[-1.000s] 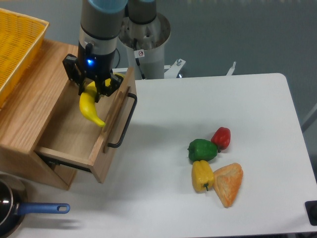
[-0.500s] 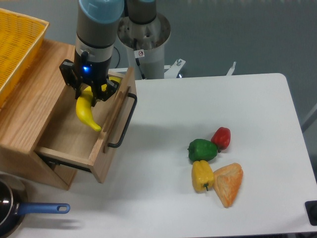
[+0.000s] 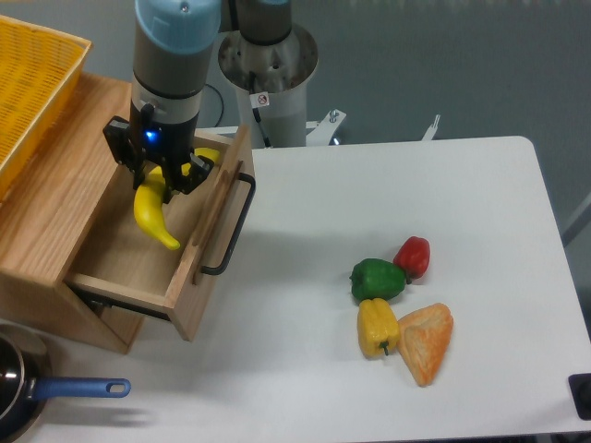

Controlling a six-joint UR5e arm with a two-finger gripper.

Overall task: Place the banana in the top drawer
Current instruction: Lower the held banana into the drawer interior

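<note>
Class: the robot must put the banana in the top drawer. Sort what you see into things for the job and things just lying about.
For the job: banana, top drawer, hand.
Lying about: green pepper, red pepper, yellow pepper, orange wedge, basket, pan.

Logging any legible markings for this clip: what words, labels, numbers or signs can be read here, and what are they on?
No readable words or numbers anywhere.
Small round red-and-white sticker on the grey robot base column: looks like a prohibition sign, too small to make out.
Blue light on the hand holding the banana over the open drawer: an indicator, no text.
Peppers, basket, pan: no markings visible.
</note>
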